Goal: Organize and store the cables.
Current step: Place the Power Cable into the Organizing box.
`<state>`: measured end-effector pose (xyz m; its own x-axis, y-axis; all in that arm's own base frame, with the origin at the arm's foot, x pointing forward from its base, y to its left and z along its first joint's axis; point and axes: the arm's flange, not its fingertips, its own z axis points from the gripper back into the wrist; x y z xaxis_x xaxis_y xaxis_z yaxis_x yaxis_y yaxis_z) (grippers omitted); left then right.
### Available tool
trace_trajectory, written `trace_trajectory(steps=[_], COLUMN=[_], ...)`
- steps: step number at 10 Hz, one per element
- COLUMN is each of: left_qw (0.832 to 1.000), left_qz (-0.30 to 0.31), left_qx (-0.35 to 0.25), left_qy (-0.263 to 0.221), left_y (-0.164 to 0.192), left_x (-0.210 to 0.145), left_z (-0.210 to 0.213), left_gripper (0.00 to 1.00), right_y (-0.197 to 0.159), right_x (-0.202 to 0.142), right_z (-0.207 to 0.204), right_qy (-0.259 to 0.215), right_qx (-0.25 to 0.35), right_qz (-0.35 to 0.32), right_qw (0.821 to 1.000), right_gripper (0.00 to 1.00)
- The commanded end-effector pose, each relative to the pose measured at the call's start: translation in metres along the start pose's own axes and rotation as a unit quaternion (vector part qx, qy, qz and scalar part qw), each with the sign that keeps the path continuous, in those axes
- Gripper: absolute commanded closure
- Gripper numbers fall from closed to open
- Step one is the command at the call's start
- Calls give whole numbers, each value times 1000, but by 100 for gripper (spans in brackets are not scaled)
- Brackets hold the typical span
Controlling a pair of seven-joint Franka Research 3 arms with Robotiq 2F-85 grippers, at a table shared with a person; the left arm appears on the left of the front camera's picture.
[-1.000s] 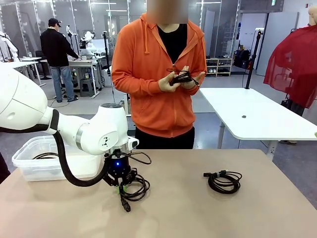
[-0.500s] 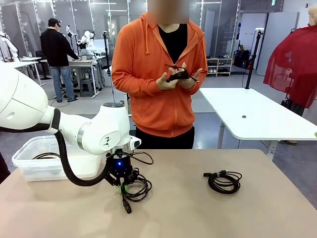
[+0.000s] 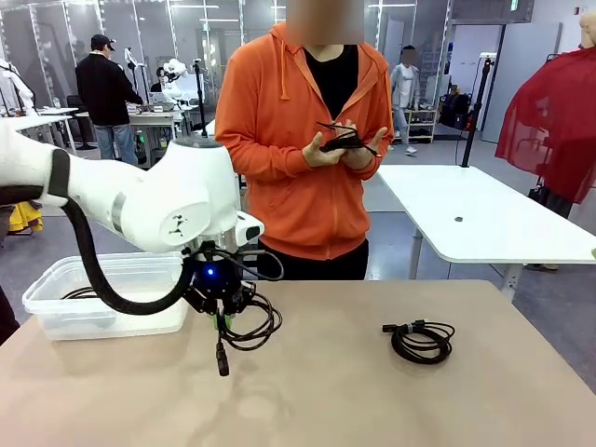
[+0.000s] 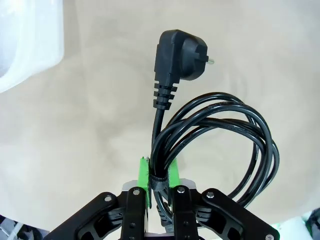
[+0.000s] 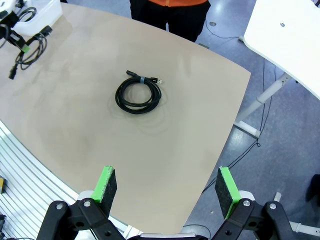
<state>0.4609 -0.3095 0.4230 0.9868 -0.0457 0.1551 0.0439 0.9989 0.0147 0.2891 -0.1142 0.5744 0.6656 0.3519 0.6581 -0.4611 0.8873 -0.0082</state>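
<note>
Left gripper: jaws clenched on power cable coil, green pads pinching bundle at its black wrap. Coil hangs above table, just beside tub, on side toward table middle. Plug sticks out toward far table edge (pins point sideways in wrist view). Cable loop lies inside tub. Second coil lies flat on table, well apart from tub, toward opposite end. Right gripper: jaws released, spread wide, high over table end farthest from tub. Person's hands hold third cable beyond far table edge.
</note>
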Motion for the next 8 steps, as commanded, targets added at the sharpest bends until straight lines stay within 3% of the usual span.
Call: trace_trajectory(steps=[1,8], left_qw=[1000,1000], left_qz=[-20,-11], left_qx=[5,0], left_qy=[-10,-8], left_y=[12,4], left_x=[-11,-8], left_z=[3,11], left_gripper=[91,91], right_y=[-1,-1], right_x=[-1,-1], right_z=[0,0], right_qy=[-2,-2], right_qx=[3,3], right_qz=[1,1], right_qw=[1000,1000], right_gripper=[0,0])
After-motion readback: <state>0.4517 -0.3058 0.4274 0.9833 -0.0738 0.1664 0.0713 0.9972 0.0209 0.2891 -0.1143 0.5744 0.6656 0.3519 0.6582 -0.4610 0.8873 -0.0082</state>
